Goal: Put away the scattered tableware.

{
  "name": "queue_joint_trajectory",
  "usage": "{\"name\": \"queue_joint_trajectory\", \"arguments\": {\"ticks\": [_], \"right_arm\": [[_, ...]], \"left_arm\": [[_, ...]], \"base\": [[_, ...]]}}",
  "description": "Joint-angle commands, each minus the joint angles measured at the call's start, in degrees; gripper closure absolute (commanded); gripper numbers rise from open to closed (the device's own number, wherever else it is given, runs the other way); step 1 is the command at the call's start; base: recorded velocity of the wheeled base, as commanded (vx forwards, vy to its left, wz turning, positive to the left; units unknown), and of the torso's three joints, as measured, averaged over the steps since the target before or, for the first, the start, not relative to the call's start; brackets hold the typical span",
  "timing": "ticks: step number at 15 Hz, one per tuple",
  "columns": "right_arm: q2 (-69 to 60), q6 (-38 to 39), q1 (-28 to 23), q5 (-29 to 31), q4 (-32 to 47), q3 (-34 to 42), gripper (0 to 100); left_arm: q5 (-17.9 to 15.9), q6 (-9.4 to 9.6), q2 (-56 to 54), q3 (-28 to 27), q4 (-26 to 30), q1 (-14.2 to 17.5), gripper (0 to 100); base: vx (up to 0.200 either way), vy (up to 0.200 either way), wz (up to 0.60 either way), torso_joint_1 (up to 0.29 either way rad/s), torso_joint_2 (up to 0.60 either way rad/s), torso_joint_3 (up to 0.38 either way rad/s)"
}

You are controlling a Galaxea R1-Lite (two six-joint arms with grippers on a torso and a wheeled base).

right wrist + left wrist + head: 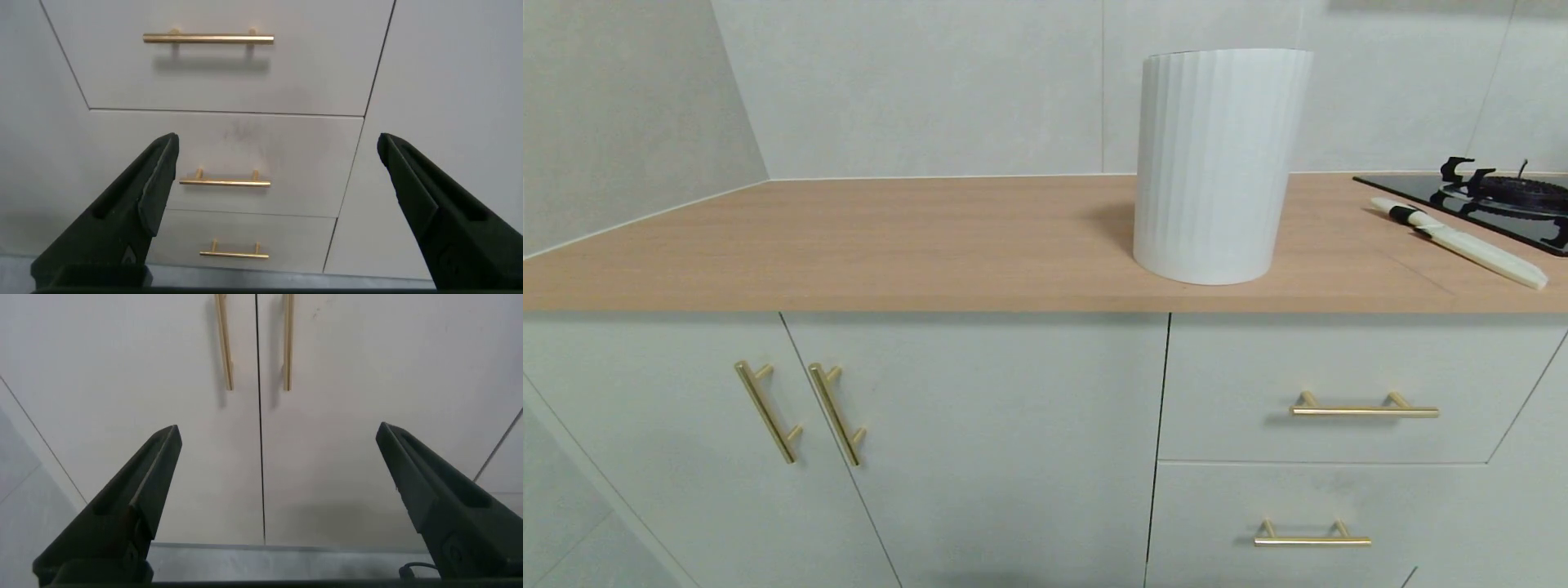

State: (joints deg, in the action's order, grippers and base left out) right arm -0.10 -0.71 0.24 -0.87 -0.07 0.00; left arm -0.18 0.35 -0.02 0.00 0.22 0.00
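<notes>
Along the wall, a pale grey cabinet front (980, 441) carries a light wooden countertop (890, 245). On the countertop stands a tall white ribbed cylindrical container (1213, 163), upright, towards the right. Well to its right, a black glass hob (1503, 204) is set into the surface. A long cream utensil with a black band (1462, 242) lies flat just beside the hob's left edge.

The left gripper (276, 431) faces two doors with upright brass bar handles (225, 343), its fingers spread wide and empty. The right gripper (276, 140) faces the stacked drawers (229, 163), equally wide apart, touching nothing.
</notes>
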Motion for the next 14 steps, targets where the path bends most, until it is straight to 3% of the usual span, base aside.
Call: {"name": "queue_joint_trajectory", "arguments": {"ticks": [1, 3, 13, 14], "right_arm": [[0.1, 0.0, 0.0, 0.0, 0.0, 0.0, 0], [0.1, -0.1, 0.0, 0.0, 0.0, 0.0, 0], [0.1, -0.1, 0.0, 0.0, 0.0, 0.0, 0], [0.1, -0.1, 0.0, 0.0, 0.0, 0.0, 0]], "left_arm": [[0.0, 0.00, 0.0, 0.0, 0.0, 0.0, 0], [0.0, 0.00, 0.0, 0.0, 0.0, 0.0, 0], [0.0, 0.00, 0.0, 0.0, 0.0, 0.0, 0], [0.0, 0.00, 0.0, 0.0, 0.0, 0.0, 0]], "base": [[0.000, 0.000, -0.60, 0.002, 0.00, -0.012], [0.000, 0.000, -0.60, 0.000, 0.00, -0.005], [0.000, 0.000, 0.00, 0.000, 0.00, 0.000], [0.000, -0.200, 0.00, 0.002, 0.00, -0.017]]}}
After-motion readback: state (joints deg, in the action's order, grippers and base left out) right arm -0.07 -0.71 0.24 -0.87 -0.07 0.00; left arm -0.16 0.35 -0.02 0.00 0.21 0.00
